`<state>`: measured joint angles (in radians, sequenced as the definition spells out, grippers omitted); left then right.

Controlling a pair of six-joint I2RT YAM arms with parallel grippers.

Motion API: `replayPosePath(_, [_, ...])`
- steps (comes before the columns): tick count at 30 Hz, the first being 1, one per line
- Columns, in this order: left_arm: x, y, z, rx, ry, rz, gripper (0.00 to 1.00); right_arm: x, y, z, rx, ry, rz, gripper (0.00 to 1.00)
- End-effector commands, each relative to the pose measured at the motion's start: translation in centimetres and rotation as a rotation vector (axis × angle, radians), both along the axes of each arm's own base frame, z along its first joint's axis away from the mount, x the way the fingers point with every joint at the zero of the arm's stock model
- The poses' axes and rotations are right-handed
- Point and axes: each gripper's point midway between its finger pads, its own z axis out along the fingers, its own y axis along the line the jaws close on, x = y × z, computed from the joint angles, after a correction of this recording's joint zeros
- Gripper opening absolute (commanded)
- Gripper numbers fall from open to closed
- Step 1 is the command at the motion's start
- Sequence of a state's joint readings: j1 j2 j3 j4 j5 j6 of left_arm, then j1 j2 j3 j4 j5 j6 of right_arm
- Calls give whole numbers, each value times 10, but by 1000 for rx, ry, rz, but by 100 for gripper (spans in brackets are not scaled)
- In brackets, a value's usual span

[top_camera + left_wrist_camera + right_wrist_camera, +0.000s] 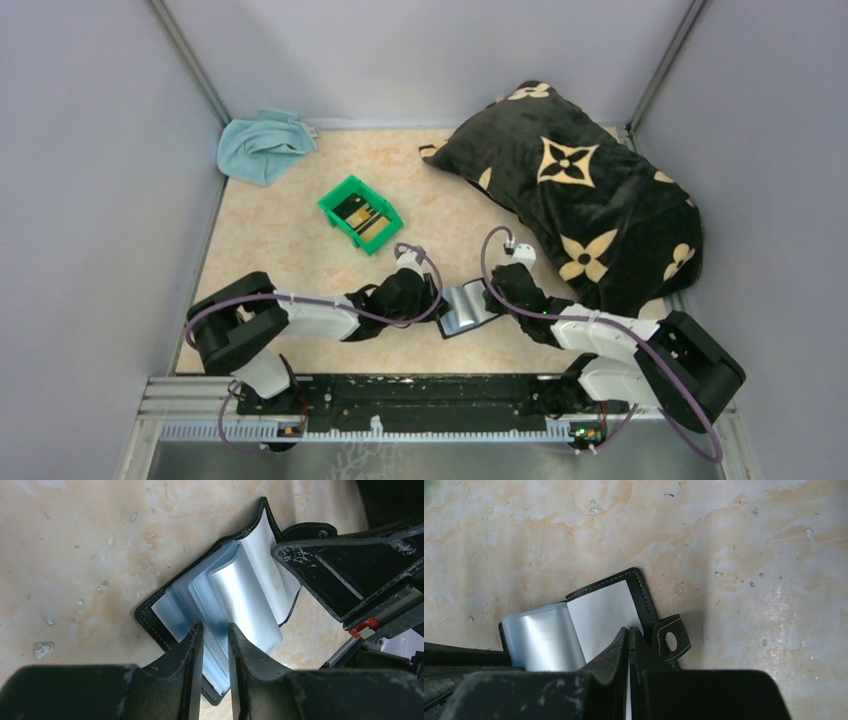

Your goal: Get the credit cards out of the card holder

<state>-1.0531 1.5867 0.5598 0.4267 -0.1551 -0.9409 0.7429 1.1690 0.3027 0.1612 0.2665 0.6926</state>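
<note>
A black folding card holder (468,308) lies open on the marbled beige surface (290,250) at 6 o'clock. The left pincer (215,629), partly closed, is over its clear sleeves. The right pincer (629,632), fully closed and empty, sits on its pale 3 o'clock panel. Dark credit cards (360,213) lie in a green plastic bin (335,192) at 11 o'clock from the holder.

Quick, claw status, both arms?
Left claw: partly open over the holder's clear sleeves.
Right claw: closed, tips against the holder's cover; no grip visible.
</note>
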Motion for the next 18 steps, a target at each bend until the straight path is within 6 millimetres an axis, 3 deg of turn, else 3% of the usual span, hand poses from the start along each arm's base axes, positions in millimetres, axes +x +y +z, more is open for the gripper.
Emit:
replayPosePath(1, [7,-41,48,-161,-74,-66,30,-36,-7,-30,-34,146,63,0])
replayPosePath(9, [15,-53,64,-182,-107,-75,31,-40,-6,-29,-16,154,68,0])
replayPosePath(18, [23,-75,66,-174,-111,-114,31,-36,-4,-13,-14,133,73,0])
